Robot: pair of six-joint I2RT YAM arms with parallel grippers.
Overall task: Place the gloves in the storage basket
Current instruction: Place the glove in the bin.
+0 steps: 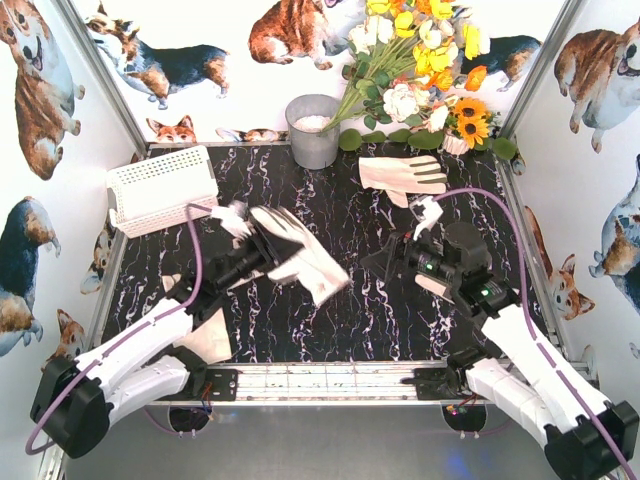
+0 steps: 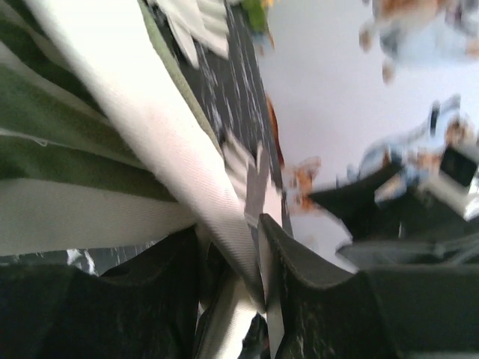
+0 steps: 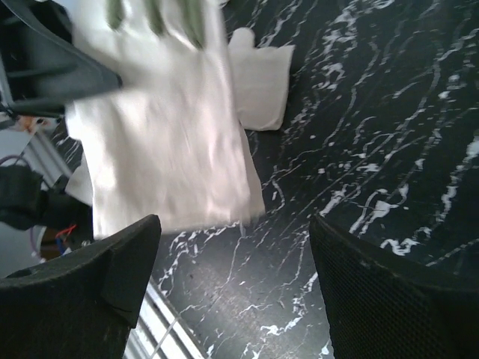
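My left gripper (image 1: 266, 262) is shut on a cream-white glove (image 1: 308, 262) and holds it above the middle of the dark marble table. In the left wrist view the glove's fabric (image 2: 142, 127) is pinched between the black fingers (image 2: 314, 299). My right gripper (image 1: 386, 262) stands open just right of that glove, apart from it. The right wrist view shows its jaws wide with bare table between them, and the glove (image 3: 165, 142) ahead. A second glove (image 1: 402, 175) lies flat at the back right. The white storage basket (image 1: 160, 188) stands at the back left.
A grey metal bucket (image 1: 313, 130) stands at the back centre, with a bunch of artificial flowers (image 1: 420, 70) beside it. A cream piece, perhaps another glove (image 1: 212, 342), shows under the left arm. Walls close in the table (image 1: 400, 320) on three sides.
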